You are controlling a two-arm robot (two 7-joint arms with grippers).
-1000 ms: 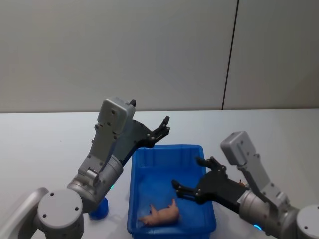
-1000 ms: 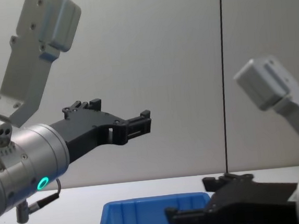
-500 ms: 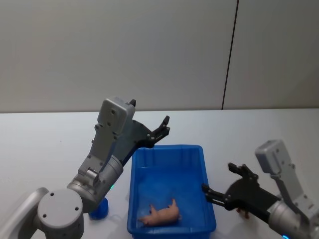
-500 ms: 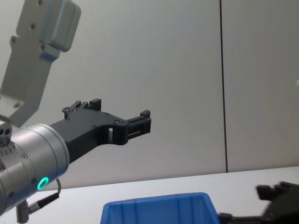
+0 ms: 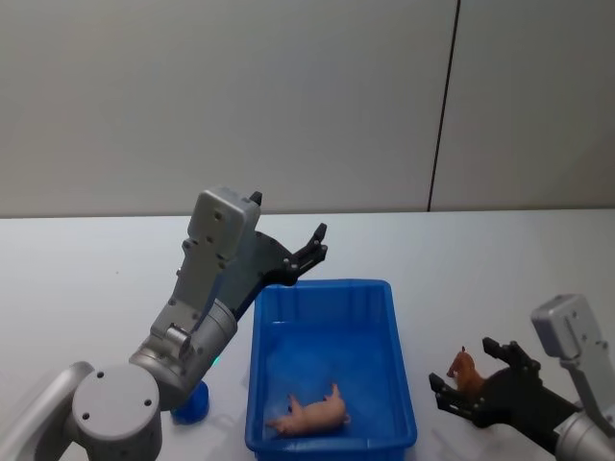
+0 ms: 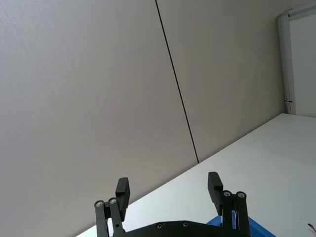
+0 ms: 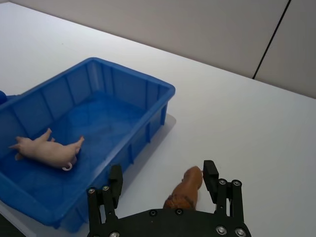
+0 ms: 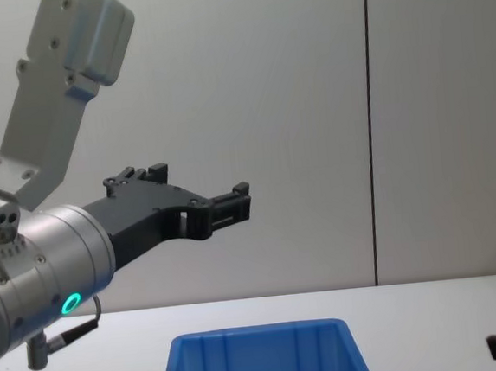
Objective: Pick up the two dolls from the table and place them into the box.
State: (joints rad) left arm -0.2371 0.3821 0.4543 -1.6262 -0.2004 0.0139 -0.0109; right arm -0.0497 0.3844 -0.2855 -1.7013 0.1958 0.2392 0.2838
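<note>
Both open: right gripper (image 7: 163, 173) around brown doll (image 7: 186, 189) (left gripper (image 6: 168, 183) raised); pink doll (image 7: 47, 150) in blue box (image 7: 163, 90).

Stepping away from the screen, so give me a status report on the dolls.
Left tool open, raised near box. Right tool open, brown doll between its fingers, on table. Pink doll lying in box. Nothing blocking.

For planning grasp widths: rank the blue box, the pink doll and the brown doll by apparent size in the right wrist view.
1. blue box
2. pink doll, lying inside it
3. brown doll, but the right claw hides part of it, so second versus third is unsure.
</note>
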